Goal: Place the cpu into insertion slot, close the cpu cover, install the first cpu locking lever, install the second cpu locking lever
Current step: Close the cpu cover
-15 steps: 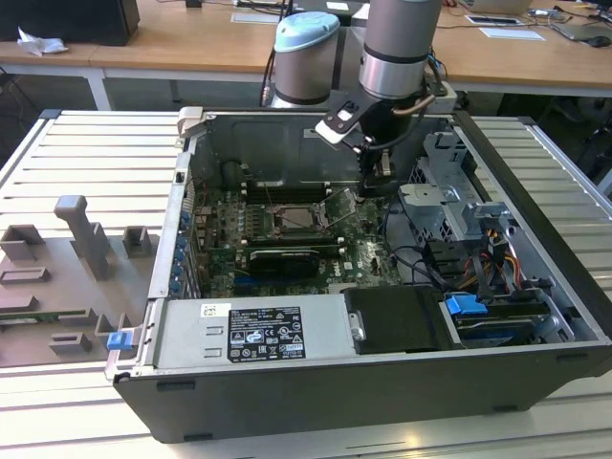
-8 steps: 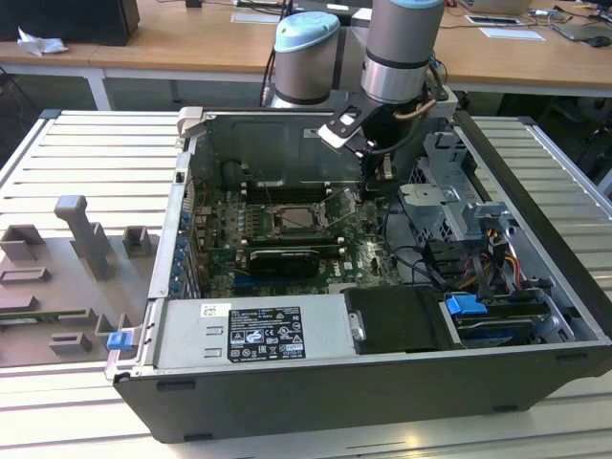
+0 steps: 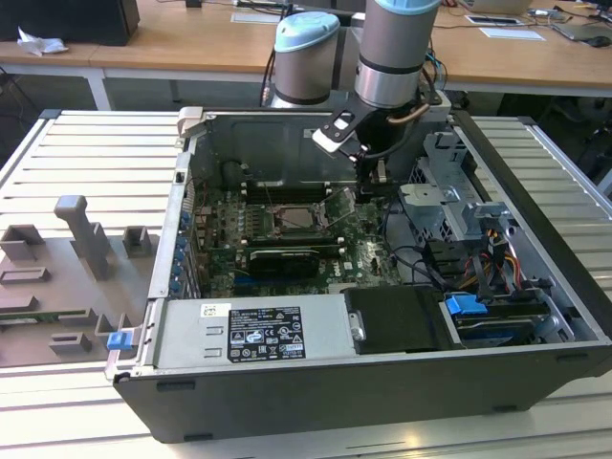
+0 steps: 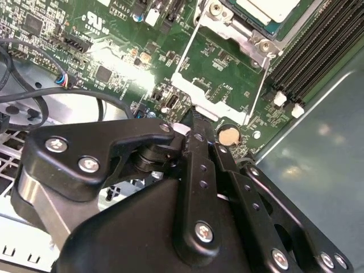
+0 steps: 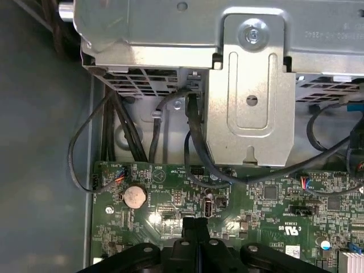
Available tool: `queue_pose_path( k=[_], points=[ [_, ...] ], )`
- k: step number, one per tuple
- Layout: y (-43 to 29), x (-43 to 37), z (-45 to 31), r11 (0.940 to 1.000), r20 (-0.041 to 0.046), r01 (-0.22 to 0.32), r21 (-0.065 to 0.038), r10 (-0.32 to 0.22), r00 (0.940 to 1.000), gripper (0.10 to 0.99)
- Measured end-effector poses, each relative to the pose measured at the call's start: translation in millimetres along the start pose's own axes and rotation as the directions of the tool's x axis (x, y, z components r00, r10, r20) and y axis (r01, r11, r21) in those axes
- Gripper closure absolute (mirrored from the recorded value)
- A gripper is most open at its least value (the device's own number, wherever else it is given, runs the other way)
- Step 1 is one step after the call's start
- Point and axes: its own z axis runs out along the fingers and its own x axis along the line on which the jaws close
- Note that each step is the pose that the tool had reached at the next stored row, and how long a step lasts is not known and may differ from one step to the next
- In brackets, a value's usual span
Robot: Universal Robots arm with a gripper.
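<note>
The cpu (image 4: 266,8) lies pale and flat in the insertion slot (image 4: 252,35), whose silvery rim sits in the green board. In the exterior view the insertion slot (image 3: 295,219) is in the middle of the board inside the case. The cpu cover (image 4: 211,102), a thin silvery frame with a window, stands swung up off the slot on its hinge; it is the tilted cover (image 3: 341,204) to the exterior view's right of the slot. My gripper (image 4: 193,117) is shut, its black tips right at the cover's free edge. In the other views the gripper (image 5: 195,223) (image 3: 380,178) hangs just above the board.
Long black memory slots (image 4: 318,54) run beside the socket. A coin battery (image 5: 135,196) and loose black cables (image 5: 196,148) lie close to the fingertips. A metal drive cage (image 5: 250,108) and the case wall (image 3: 196,172) hem in the board.
</note>
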Motion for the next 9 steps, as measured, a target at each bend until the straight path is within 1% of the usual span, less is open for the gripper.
queue_pose_path(
  k=[4,7,9],
  points=[
    [-4.3,0.1,-0.1,1.0000,0.0000,0.000,0.000,0.000,1.0000,0.980],
    [-13.1,0.4,-0.4,1.0000,0.0000,0.000,0.000,0.000,1.0000,0.980],
    [-16.4,0.6,-0.5,1.0000,0.0000,0.000,0.000,0.000,1.0000,0.980]
  ],
)
